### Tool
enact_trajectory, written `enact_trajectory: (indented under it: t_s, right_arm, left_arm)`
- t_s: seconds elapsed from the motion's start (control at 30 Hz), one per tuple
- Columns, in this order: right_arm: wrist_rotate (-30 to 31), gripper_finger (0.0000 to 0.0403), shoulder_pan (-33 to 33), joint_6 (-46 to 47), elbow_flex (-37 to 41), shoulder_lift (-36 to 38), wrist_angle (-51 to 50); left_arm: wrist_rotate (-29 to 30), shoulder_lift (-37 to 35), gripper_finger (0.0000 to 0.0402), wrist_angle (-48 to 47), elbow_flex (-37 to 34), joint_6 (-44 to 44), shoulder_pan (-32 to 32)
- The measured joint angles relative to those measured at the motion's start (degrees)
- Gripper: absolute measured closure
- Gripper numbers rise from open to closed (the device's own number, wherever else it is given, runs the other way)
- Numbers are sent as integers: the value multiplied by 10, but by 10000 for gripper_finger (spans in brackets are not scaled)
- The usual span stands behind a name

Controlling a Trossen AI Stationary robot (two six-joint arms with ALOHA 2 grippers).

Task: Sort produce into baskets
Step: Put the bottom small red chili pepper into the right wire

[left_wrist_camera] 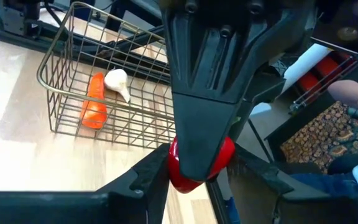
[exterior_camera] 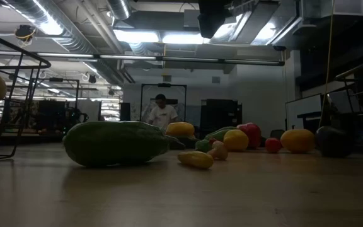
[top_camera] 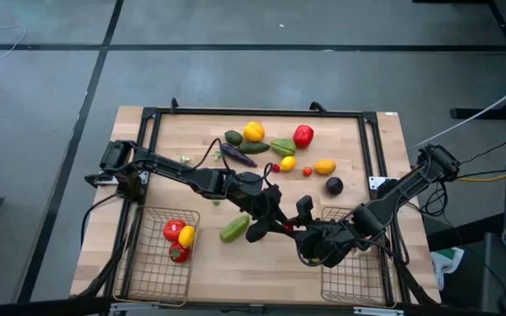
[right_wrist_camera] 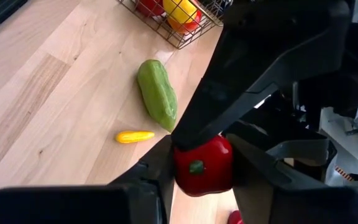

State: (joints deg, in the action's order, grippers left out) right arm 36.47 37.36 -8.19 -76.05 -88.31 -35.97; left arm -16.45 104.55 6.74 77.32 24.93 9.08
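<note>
Two grippers meet over the table's middle front: the left gripper (top_camera: 275,230) and right gripper (top_camera: 310,235) each have their fingers closed on one red pepper (right_wrist_camera: 202,165), which hangs between them. Nearby lies a green cucumber (top_camera: 234,227), between the left basket (top_camera: 143,272) and right basket (top_camera: 354,279).

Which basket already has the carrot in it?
The right basket, under the right gripper; it holds a carrot. The left basket holds red and yellow pieces.
</note>
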Motion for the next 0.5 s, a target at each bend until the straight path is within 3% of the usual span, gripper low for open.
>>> enact_trajectory:
  t_s: [0.5]
  right_arm:
    - [0,274,0,1,0,0,2]
  left_arm:
    - [3,0,256,-1,0,-2,-1]
